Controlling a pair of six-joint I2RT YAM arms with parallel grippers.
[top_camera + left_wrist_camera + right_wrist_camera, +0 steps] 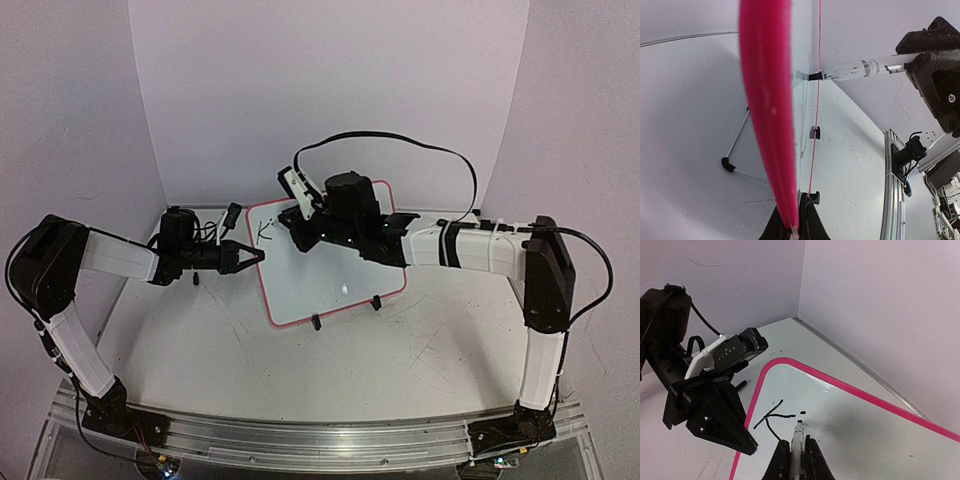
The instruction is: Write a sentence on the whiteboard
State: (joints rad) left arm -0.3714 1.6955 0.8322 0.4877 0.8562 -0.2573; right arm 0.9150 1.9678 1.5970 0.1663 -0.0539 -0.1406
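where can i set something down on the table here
Bare tabletop lies in front of the whiteboard, between its clip feet and the arm bases. Crowded: the board's far-left corner, where the left gripper pinches the rim and the right gripper holds the marker.

Top camera looks down from behind; close wrist cameras share the whiteboard (330, 280).
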